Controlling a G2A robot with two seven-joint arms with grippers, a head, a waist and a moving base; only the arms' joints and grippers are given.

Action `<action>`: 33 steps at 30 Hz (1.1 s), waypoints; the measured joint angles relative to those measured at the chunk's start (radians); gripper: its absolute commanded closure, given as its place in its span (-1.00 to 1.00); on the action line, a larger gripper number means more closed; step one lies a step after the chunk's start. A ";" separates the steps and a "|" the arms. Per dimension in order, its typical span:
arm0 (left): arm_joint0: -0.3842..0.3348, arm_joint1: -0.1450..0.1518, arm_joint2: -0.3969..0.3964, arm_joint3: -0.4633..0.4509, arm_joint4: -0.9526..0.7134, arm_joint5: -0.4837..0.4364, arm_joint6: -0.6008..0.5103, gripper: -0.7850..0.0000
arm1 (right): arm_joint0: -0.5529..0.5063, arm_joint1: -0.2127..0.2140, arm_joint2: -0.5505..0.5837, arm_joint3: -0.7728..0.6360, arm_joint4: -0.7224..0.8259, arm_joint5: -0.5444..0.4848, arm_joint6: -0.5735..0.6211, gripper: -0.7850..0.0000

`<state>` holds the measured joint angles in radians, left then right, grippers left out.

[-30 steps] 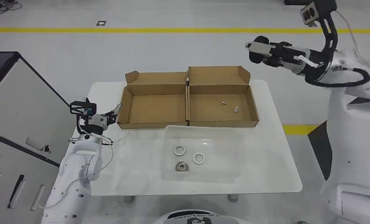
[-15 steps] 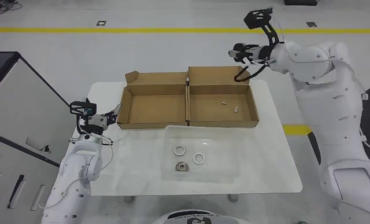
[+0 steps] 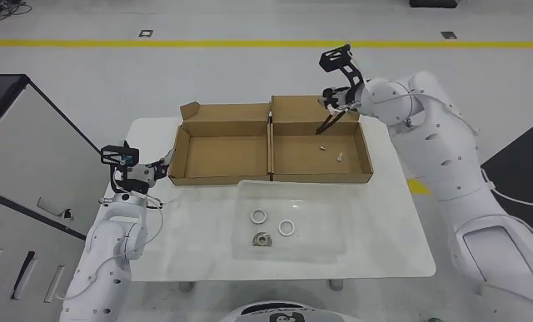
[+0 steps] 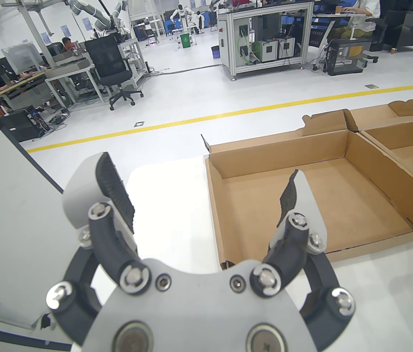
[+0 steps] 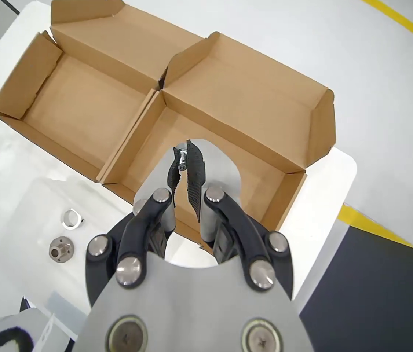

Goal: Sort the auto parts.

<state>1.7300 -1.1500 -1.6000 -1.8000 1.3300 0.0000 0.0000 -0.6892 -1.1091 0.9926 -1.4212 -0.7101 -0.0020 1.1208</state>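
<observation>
Over the right brown cardboard box (image 3: 300, 160), right gripper (image 5: 183, 156) with jaws clamped on a small silver screw (image 5: 181, 161). At the white table's (image 3: 391, 230) left edge beside the left brown cardboard box (image 3: 225, 151), left gripper (image 4: 199, 164) with jaws apart.

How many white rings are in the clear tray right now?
2. One ring lies just beyond the metal hub, toward the boxes; the other ring to its right. None seems hidden.

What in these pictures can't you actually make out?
- Top view: the two small parts in the right box are too small to identify.
- Right wrist view: the right gripper covers part of that box's floor, and its fingers half hide the screw it pinches.
- Left wrist view: the edge cuts off the right box.
</observation>
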 measured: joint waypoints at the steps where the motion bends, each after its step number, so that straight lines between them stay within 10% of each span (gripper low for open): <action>1: 0.000 0.000 0.000 0.000 0.000 0.000 0.000 -1.00 | 0.000 0.000 0.000 0.000 -0.001 0.000 0.000 1.00; 33: 0.000 0.000 0.000 0.000 0.000 0.000 0.000 -1.00 | 0.000 0.000 0.000 0.000 -0.003 0.000 0.000 0.91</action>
<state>1.7300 -1.1500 -1.6000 -1.8000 1.3300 0.0000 0.0000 -0.6894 -1.1089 0.9928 -1.4210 -0.7126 -0.0022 1.1211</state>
